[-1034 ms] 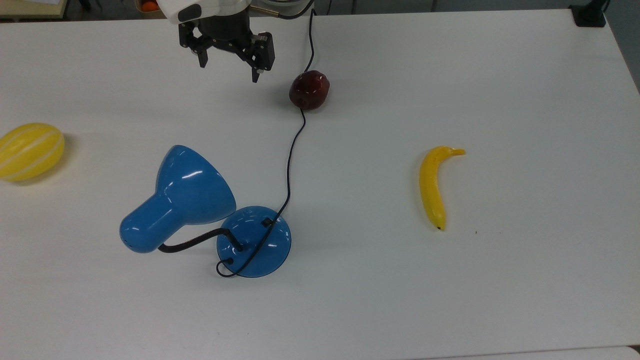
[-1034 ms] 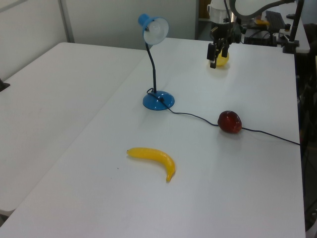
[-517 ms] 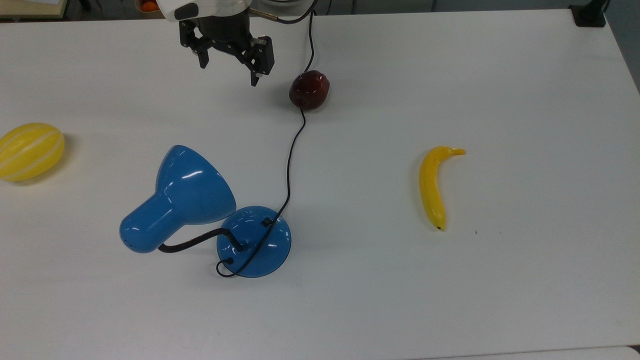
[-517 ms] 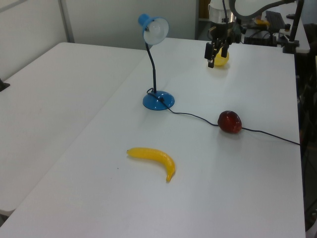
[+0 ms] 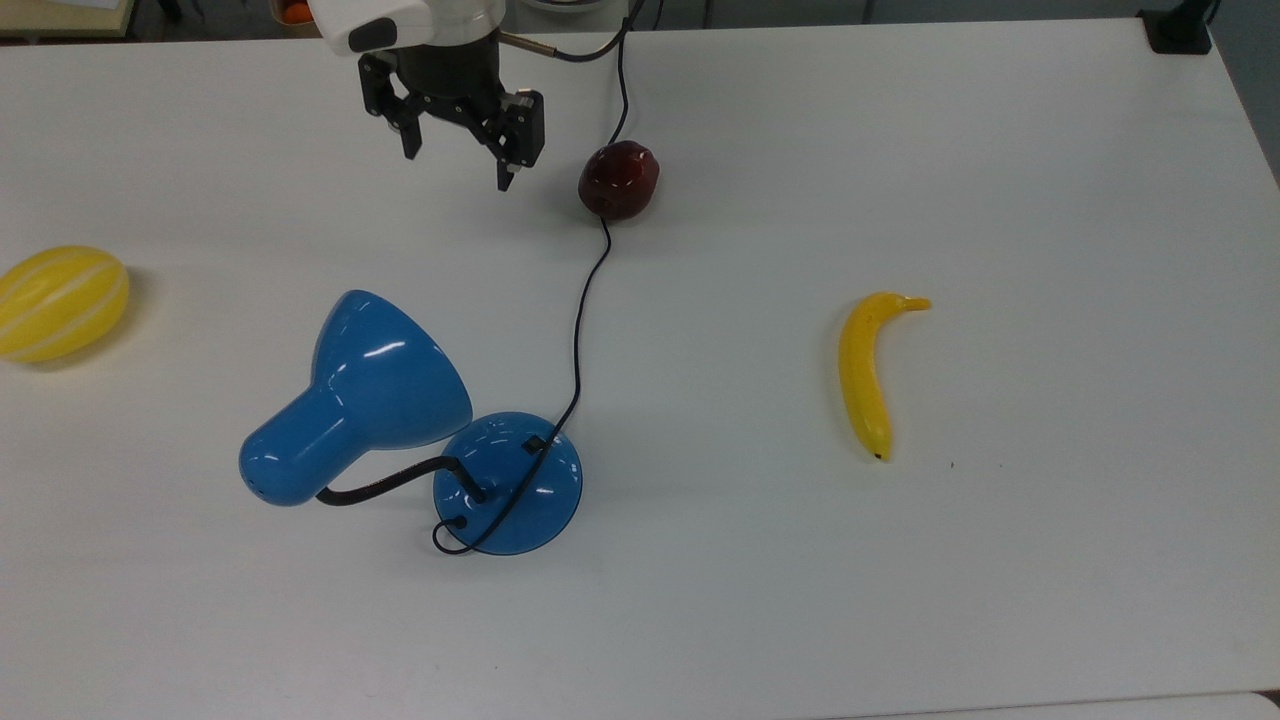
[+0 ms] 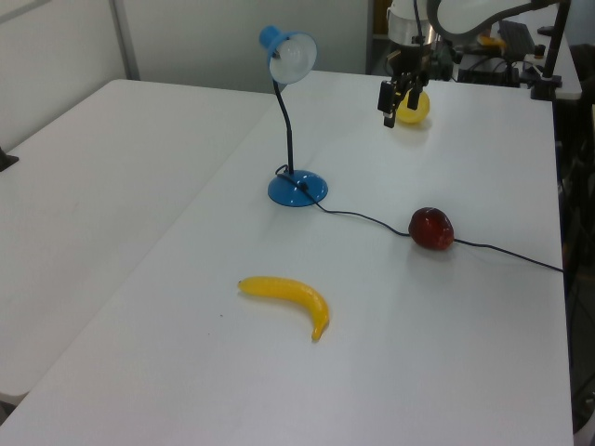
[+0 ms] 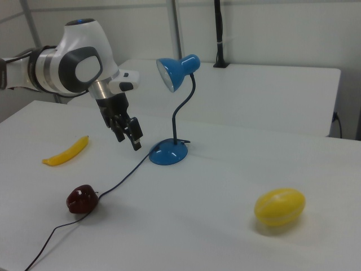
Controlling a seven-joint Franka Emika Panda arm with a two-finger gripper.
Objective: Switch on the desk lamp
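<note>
At the top view's upper left, the gripper (image 5: pixel 456 168) hangs with fingers spread, empty, well apart from the desk lamp (image 5: pixel 400 420) at lower centre

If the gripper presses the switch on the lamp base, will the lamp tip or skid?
Probably stable: the desk lamp rests on a wide domed base, and a downward press on the switch falls within that footprint. Its glossy base on the smooth table could skid if the push goes sideways. The shade leans off-centre on a thin neck, so expect some wobble.
</note>
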